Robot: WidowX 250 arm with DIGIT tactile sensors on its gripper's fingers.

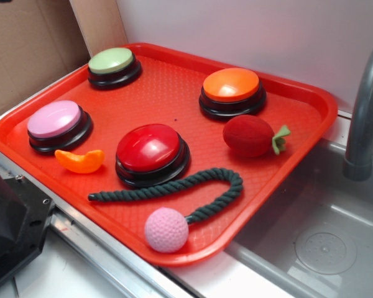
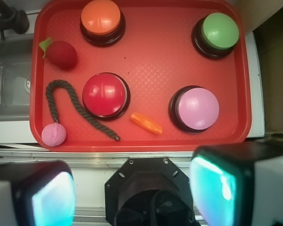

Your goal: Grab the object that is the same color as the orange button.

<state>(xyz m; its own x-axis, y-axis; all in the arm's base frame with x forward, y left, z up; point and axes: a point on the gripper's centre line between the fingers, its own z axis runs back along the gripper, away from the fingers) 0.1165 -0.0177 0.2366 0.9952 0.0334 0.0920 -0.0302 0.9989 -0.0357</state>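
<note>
— Red plastic tray [image 1: 174, 87], seen from the exterior view. Leftmost on it?

— Pink-topped button [image 1: 55, 120], black base. Just in front of it, orange crescent [image 1: 80, 160], glossy, lying flat on the tray, near the front rim, between pink-topped button and red-topped button [image 1: 150, 148], touching neither.

— Further back?

— Green-topped button [image 1: 114, 62] at the far left corner.

— Then rightward?

— Dark green rope [image 1: 174, 186] curving in front of the red-topped button, ending at a pink ball [image 1: 166, 230] by the front rim. Orange button [image 1: 231, 85] at the far right, well apart from the crescent. Red plush strawberry [image 1: 252, 135] just in front of it. Off the tray, grey sink [image 1: 323, 242] and faucet [image 1: 363, 112].

— Gripper?

— In the wrist view, gripper [image 2: 132, 193] high above, short of the tray's near edge. Fingers [image 2: 214, 188] set wide apart, holding nothing.
</note>
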